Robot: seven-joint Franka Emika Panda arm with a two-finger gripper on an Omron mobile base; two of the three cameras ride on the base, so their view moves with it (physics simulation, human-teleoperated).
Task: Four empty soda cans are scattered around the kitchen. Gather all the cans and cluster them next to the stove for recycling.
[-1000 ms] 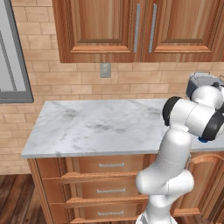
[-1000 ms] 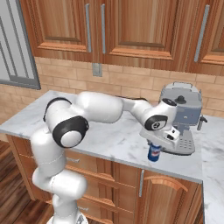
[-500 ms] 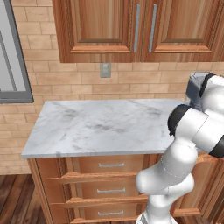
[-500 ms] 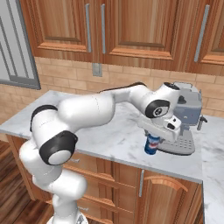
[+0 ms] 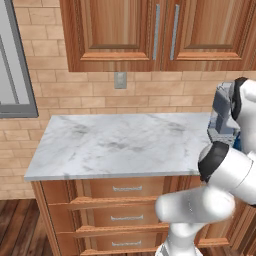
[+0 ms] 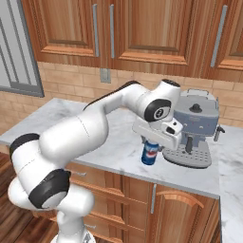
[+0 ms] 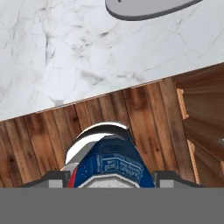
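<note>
Gripper (image 6: 151, 142): closed part-way around the blue soda can, jaws narrowed to the can's width, one finger on each side of it. In the hand view the two dark tips sit left and right of the can's body at the bottom edge.
Blue soda can (image 6: 150, 153): held upright between the fingers, top end up under the hand, white and red logo facing out. In the hand view (image 7: 114, 164) it is seen from above: blue side with printed panel, silvery rim, a red patch at the left.
Can against the counter: it is held in the air out in front of the counter's front edge, over the floor.
Can relative to the coffee machine: well in front of the machine, off the counter.
Coffee machine (image 6: 195, 130): silver-grey, standing on the marble counter toward the right end, against the brick wall; its rounded base shows at the top of the hand view.
Marble counter (image 6: 71, 123): white-grey, runs leftward from the coffee machine; bare marble along that stretch.
Below the coffee machine: reddish wooden drawers (image 5: 120, 200) and a cabinet door under the counter, wood floor beneath.
Above the coffee machine: wooden wall cabinets (image 6: 137, 28) with long metal handles.
Left of the coffee machine on the wall: a grey outlet plate (image 6: 105, 75) on tan brick, and a window frame at the far left.
</note>
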